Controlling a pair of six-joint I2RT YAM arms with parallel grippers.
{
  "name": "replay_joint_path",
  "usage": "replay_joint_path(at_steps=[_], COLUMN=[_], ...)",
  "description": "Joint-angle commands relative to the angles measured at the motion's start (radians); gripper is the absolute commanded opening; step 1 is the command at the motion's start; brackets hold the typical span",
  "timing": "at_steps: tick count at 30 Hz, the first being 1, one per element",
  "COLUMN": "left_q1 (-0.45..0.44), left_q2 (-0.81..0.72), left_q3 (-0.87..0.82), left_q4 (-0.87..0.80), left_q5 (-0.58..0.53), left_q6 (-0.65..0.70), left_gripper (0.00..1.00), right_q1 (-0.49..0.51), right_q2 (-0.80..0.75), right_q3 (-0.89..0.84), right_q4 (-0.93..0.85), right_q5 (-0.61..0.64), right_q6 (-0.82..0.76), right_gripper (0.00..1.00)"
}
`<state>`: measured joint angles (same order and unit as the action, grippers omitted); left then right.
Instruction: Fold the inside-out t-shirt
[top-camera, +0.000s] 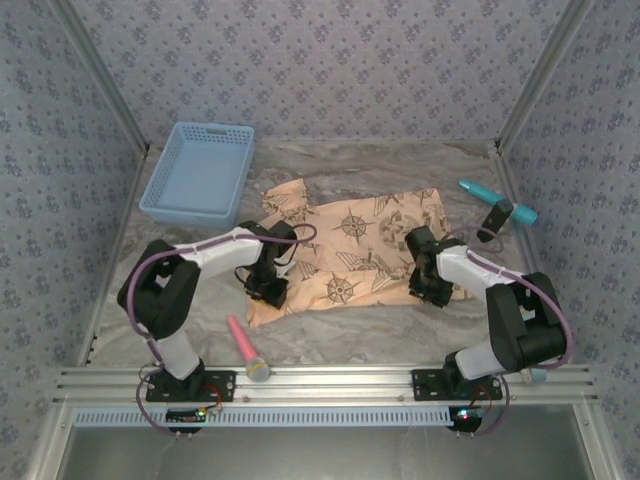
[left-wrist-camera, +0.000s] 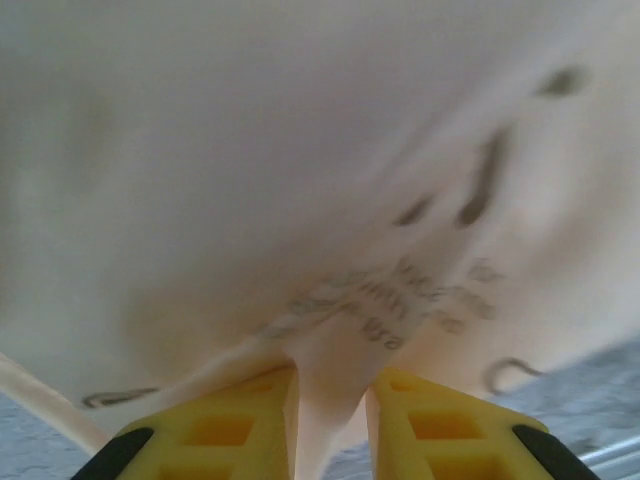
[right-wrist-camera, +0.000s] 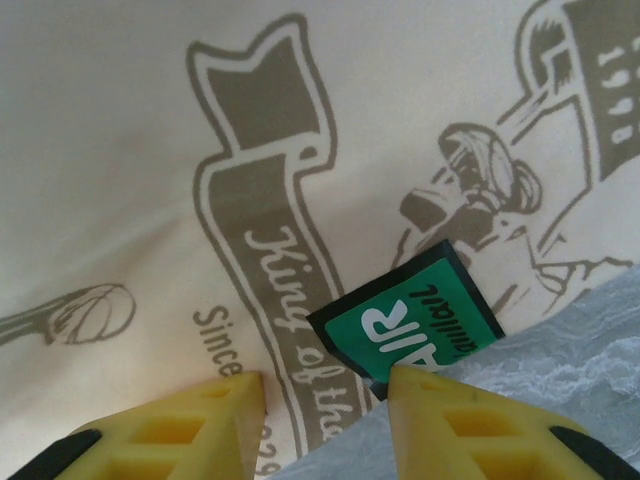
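Here's the inside-out t-shirt (top-camera: 350, 235), spread across the middle of the marbled table (top-camera: 330, 345), peach-tan cloth with dark compass and emblem prints facing up. One corner of it reaches toward the far left, and its near edge runs between the two arms.

Left gripper (top-camera: 268, 292) is down at the near-left corner of the shirt. From the left wrist camera, the yellow fingers (left-wrist-camera: 225, 435) are drawn in narrow and a ridge of pale cloth is pinched right between them. The fabric rises out of the jaws and fans away, blurred, with faint reversed lettering showing through. That's a grip on the shirt.

Over to the right gripper (top-camera: 430, 292), sitting at the shirt's near-right edge. The right wrist camera has its yellow fingers (right-wrist-camera: 190, 430) standing apart with nothing clamped. The shirt's hem crosses the gap at a slant: printed cloth under the left finger, bare table under the right one. A green label (right-wrist-camera: 405, 325) lies on the cloth at that edge, just beyond the fingertips, and a banner print with script runs down toward the gap.

Around the edges: a blue basket (top-camera: 165, 205) at the far left, just beside the shirt's far-left corner. A pink tool (top-camera: 245, 348) lies near the front rail, and a teal one (top-camera: 480, 190) at the far right, both apart from the cloth.
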<state>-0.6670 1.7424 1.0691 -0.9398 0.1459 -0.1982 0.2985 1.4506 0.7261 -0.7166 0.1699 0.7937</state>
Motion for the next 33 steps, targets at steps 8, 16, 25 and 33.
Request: replay_joint_path(at_steps=[8,16,25,33], left_q1=[-0.025,0.020,0.033,0.028], left_q2=[0.139,0.092,-0.170,-0.435], left_q3=[0.151,0.041,0.022,-0.005], left_q4=[-0.140,-0.107,-0.041,0.082], left_q5=[-0.357,-0.459,-0.551,-0.171], left_q6=[0.248,0.423,0.434,0.070], left_gripper=[0.20,0.22,0.32,0.46], right_q1=[-0.024,-0.016,0.011,0.020], right_q2=[0.009,-0.072,-0.188,-0.282], right_q3=[-0.023,-0.096,-0.048,0.031], right_q4=[0.021,-0.012,-0.072,-0.036], right_q5=[0.041,0.012,-0.016,-0.026], right_q6=[-0.069,-0.047,-0.131,-0.191], right_gripper=[0.40,0.38,0.41,0.47])
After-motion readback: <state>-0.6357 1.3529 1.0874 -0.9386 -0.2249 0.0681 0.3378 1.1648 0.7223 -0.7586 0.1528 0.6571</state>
